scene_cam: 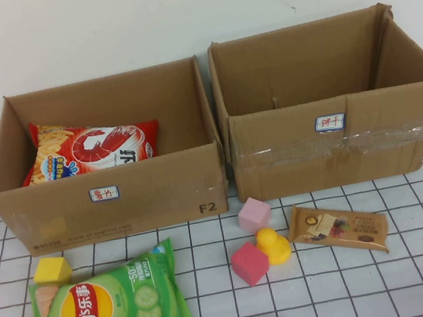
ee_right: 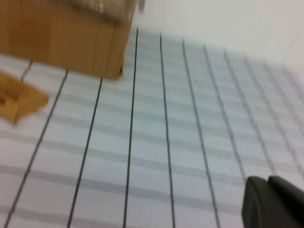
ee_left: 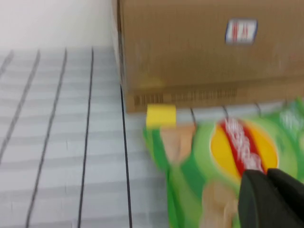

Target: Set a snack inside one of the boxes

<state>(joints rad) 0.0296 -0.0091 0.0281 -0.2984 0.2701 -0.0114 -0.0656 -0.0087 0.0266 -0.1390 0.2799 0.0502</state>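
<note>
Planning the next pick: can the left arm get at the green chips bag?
Probably yes: the left gripper is held up short of the green chips bag, which lies flat in the open before the left box.

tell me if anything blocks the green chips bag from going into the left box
Nothing visible does. The green chips bag lies flat in front of the left box, whose open top already holds a red shrimp chips bag with room beside it. A yellow block sits beside the bag. The left gripper is near the bag; the right gripper is over bare table.
</note>
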